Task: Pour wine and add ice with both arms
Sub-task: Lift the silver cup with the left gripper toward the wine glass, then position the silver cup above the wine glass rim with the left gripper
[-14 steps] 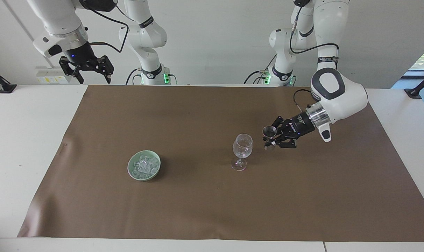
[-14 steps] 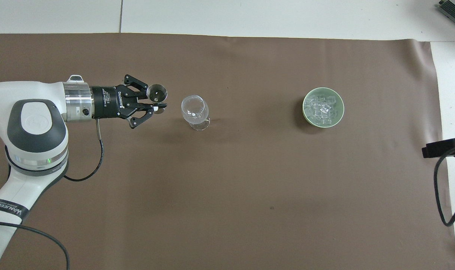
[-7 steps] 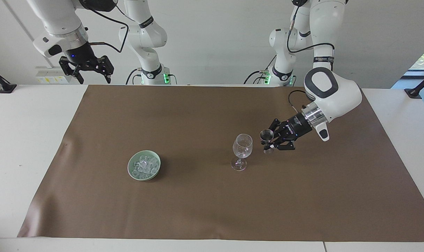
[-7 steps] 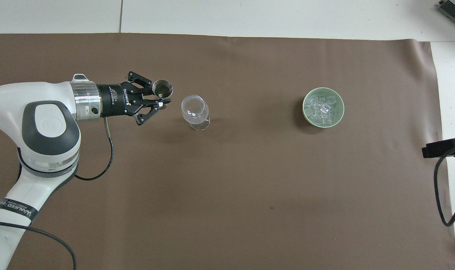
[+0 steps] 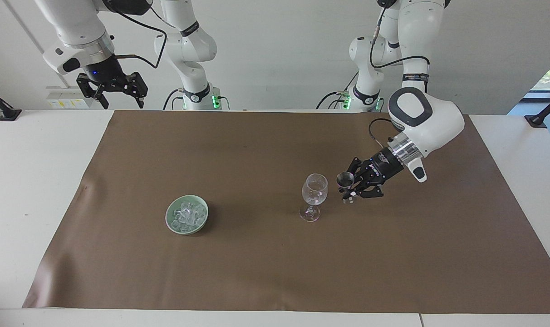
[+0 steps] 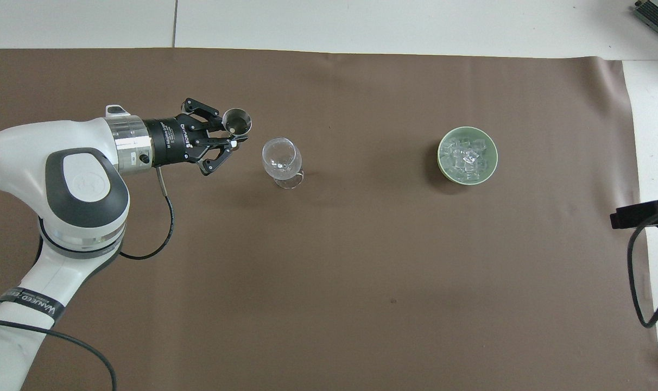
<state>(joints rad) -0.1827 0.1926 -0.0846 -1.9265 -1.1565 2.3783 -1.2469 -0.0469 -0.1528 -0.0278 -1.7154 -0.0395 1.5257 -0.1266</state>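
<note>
A clear wine glass (image 5: 314, 193) (image 6: 282, 160) stands upright on the brown mat. Just beside it, toward the left arm's end, my left gripper (image 5: 350, 191) (image 6: 232, 142) is shut on a small metal cup (image 5: 345, 179) (image 6: 236, 120), held about level with the glass's bowl and not touching it. The cup's mouth faces up; I cannot tell whether wine is in it. The ice (image 5: 187, 213) (image 6: 466, 157) is heaped in a pale green bowl (image 5: 169, 217) (image 6: 441, 157) toward the right arm's end. My right gripper (image 5: 123, 102) waits open, raised over the table's corner at the robots' edge.
The brown mat (image 5: 275, 272) (image 6: 329, 271) covers most of the white table. A black part with a cable (image 6: 641, 213) shows at the table's edge toward the right arm's end.
My left gripper has carried the metal cup a short way at about the same height, the arm swinging in. The right arm, glass and bowl have not moved.
</note>
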